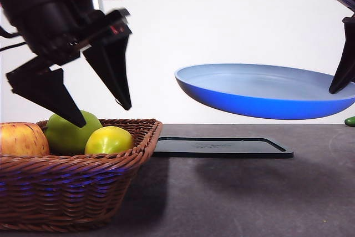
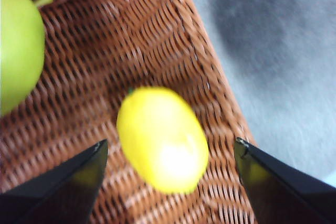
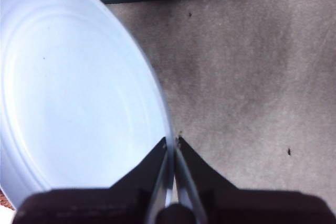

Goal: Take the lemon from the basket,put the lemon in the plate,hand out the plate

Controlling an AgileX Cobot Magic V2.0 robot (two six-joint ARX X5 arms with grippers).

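Observation:
The yellow lemon (image 1: 109, 140) lies in the brown wicker basket (image 1: 72, 187) at the left, near its right rim. In the left wrist view the lemon (image 2: 163, 139) sits between my left gripper's open jaws. My left gripper (image 1: 100, 112) hangs open just above the basket's fruit, empty. My right gripper (image 1: 339, 84) is shut on the rim of the blue plate (image 1: 263, 90) and holds it in the air above the table, slightly tilted. The right wrist view shows the plate (image 3: 73, 93) empty, its rim pinched by the gripper (image 3: 172, 145).
A green apple (image 1: 69, 131) and a red-yellow apple (image 1: 22, 139) lie in the basket beside the lemon. A flat black tray (image 1: 222, 147) lies on the grey table below the plate. A small green thing (image 1: 350, 121) shows at the right edge.

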